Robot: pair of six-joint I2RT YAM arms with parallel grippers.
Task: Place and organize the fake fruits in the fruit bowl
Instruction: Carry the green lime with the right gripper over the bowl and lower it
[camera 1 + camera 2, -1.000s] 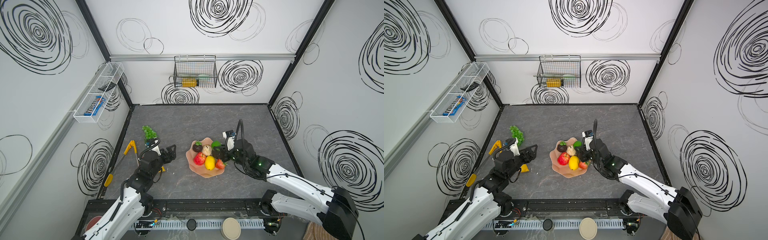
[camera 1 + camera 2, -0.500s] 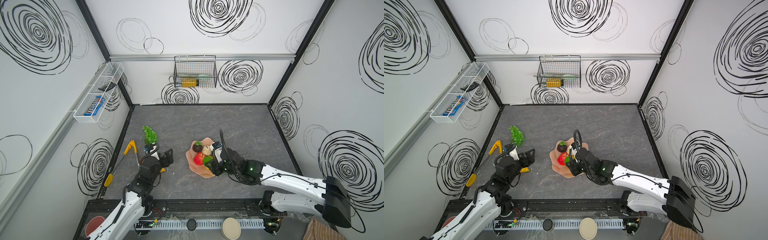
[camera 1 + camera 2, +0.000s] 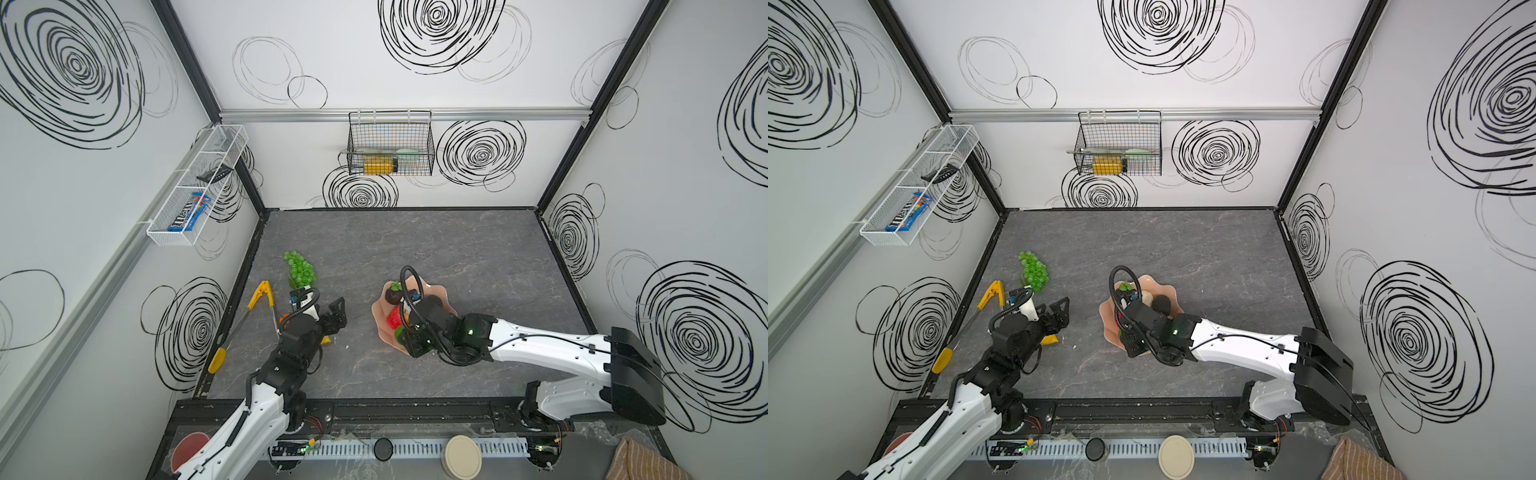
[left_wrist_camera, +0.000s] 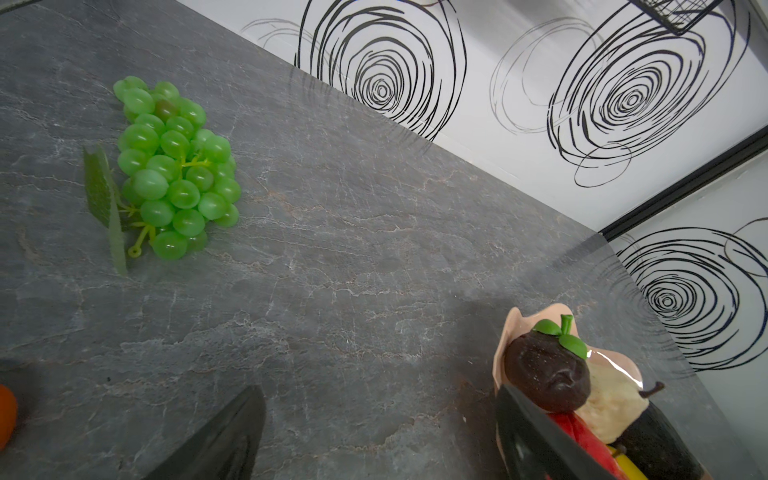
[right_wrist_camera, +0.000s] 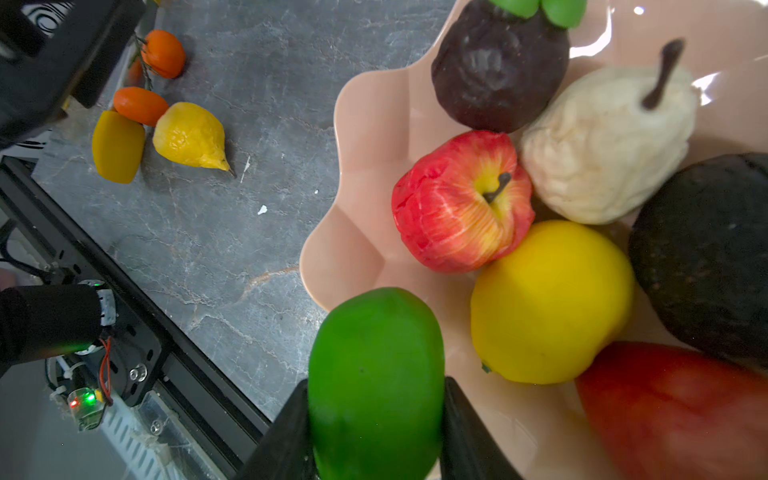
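The peach-pink fruit bowl [image 5: 357, 137] [image 3: 380, 320] holds a mangosteen [image 5: 498, 66], a beige pear [image 5: 602, 145], a red apple [image 5: 457, 208], a yellow lemon [image 5: 548, 303], a dark avocado [image 5: 706, 257] and a strawberry [image 5: 673, 415]. My right gripper [image 5: 376, 395] [image 3: 405, 338] is shut on a green lime [image 5: 376, 374], over the bowl's near left rim. The green grape bunch [image 3: 301, 268] [image 4: 174, 166] lies on the table at the far left. A yellow pear [image 5: 189, 135] and small oranges [image 5: 164, 54] lie beside my left arm. My left gripper [image 4: 380, 395] [image 3: 336, 316] hangs open and empty above bare table between grapes and bowl.
Yellow-handled tongs [image 3: 257, 307] lie along the left table edge. A yellow fruit piece [image 5: 118, 145] lies by the oranges. A wire basket [image 3: 390, 145] hangs on the back wall and a white mesh shelf [image 3: 195, 187] on the left wall. A black rail [image 3: 374, 409] runs along the front.
My right gripper has carried the lime from the bowl's far right side across the fruits to its near left rim. The left arm has hardly moved.
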